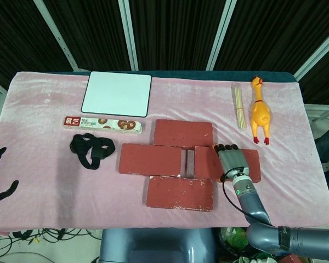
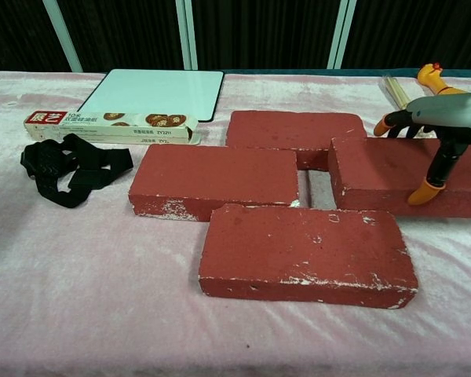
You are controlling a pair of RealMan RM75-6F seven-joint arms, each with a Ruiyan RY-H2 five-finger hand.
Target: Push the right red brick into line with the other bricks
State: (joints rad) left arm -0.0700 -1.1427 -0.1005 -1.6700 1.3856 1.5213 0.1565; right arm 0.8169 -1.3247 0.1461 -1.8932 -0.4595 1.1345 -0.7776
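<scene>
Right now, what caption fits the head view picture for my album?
A robot hand rests on the right red brick, leaving a narrow gap to the middle brick among four red bricks on pink cloth.

1. Head view: high above the table (image 1: 38,192), looking steeply down and forward; the whole pink-covered top is in frame, with dark curtains beyond its far edge.
2. Chest view: low, near the table's (image 2: 78,314) front edge, facing forward at a shallow angle, much closer in.
3. Shared field: the four red bricks (image 1: 180,193) (image 2: 306,250), whiteboard (image 1: 117,93) (image 2: 153,93), and black strap (image 1: 92,150) (image 2: 71,169).
</scene>
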